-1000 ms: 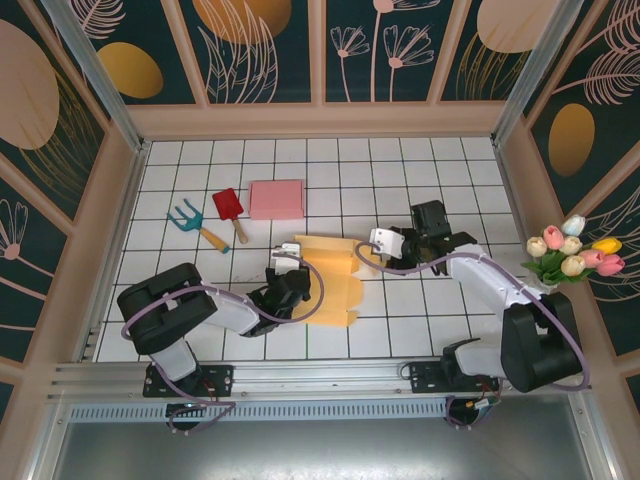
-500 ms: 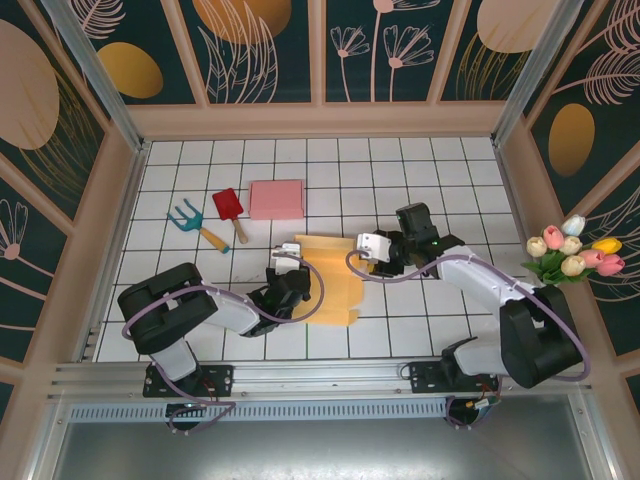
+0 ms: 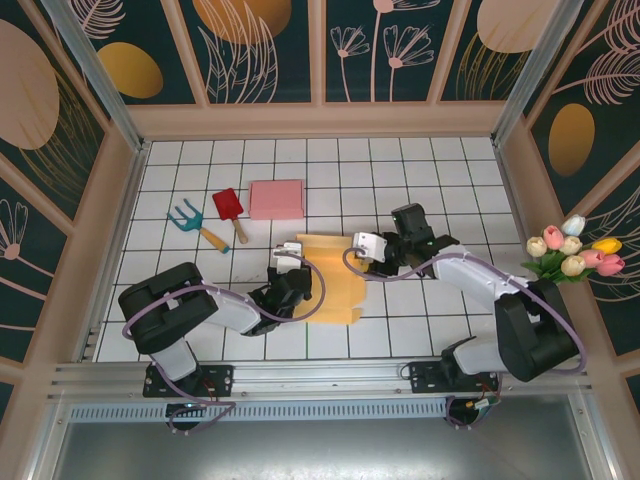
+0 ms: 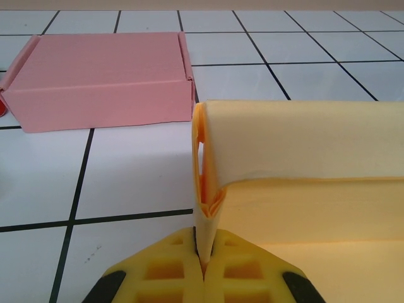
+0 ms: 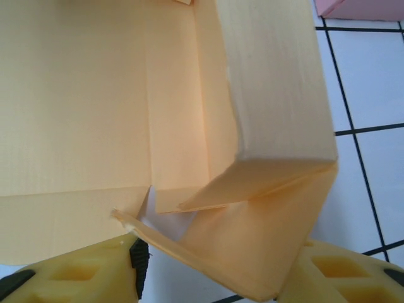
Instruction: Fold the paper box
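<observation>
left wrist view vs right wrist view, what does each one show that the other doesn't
Left wrist, not right wrist: the left tool shut on a thin upright edge of the yellow paper box, and the whole front face of the pink box. Right wrist, not left wrist: the right tool, fingers apart either side of a folded corner flap, and the box's creased inner panel. Both: the yellow paper box, the white gridded table, and some of the pink box.

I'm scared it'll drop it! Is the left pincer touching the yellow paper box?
Touching. The left wrist view shows the left pincer shut on the yellow paper box, its edge squeezed between both tips.
</observation>
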You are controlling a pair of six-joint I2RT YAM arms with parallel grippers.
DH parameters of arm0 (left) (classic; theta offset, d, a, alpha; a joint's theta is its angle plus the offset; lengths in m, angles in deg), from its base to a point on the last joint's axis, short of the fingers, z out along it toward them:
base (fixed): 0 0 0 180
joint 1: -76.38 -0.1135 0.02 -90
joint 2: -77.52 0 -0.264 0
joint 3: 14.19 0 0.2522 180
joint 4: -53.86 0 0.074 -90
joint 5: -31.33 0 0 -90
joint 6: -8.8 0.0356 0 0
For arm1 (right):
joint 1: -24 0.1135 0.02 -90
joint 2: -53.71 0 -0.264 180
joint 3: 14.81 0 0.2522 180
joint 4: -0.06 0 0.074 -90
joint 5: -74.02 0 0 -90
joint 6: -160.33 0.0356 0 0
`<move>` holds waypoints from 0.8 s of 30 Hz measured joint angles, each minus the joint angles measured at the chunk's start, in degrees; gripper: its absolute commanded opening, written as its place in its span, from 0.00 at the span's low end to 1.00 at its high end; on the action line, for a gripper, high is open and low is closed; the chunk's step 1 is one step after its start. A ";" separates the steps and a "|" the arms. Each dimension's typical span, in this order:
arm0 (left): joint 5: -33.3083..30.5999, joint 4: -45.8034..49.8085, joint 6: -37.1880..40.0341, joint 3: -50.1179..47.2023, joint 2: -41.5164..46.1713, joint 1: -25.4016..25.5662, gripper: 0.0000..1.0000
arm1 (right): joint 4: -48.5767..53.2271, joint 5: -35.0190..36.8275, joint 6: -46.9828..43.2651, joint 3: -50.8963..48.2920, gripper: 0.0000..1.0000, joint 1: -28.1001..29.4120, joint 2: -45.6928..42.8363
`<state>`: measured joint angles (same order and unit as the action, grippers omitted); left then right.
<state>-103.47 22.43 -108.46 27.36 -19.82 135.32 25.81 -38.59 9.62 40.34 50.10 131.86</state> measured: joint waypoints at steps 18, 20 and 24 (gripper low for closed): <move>-1.16 2.43 -1.60 1.16 -0.02 -0.13 0.00 | -4.33 3.32 16.31 -0.07 0.41 6.29 0.61; -1.46 2.86 -1.97 1.16 -0.02 -0.13 0.00 | -6.03 5.84 21.00 -0.11 0.41 7.50 0.61; -1.81 3.43 -2.95 1.27 -0.02 -0.17 0.00 | -11.87 11.28 31.28 -2.16 0.41 9.84 0.42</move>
<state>-105.28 25.86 -111.41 28.63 -19.84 135.15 13.94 -27.31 40.90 38.17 59.94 132.28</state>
